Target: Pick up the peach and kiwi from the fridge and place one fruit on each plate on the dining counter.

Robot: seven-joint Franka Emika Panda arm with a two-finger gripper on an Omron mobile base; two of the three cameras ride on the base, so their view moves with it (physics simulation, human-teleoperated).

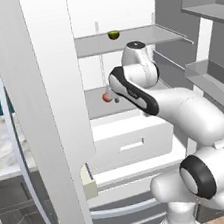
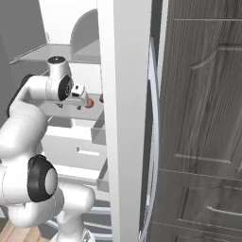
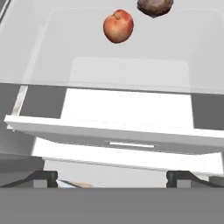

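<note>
The hand [image 3: 111, 177] hung spread and empty inside the fridge [image 1: 139, 145], the peach [image 3: 118, 26] at twelve o'clock, presumably its target.

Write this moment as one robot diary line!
jaws: open, empty | peach: lower shelf, ahead | kiwi: upper shelf | next: maybe grab peach

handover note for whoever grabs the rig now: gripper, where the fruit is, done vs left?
Gripper: open, empty, inside the fridge above the white drawers, looking along the shelf.
Peach: on the middle shelf ahead of the fingertips, not touched yet. A brown lumpy item sits just beyond it; don't grab that.
Kiwi: on the shelf above, untouched.
Done: fridge door open, arm reached in.
Left: pick peach, carry it to a plate, then the same for the kiwi.
</note>
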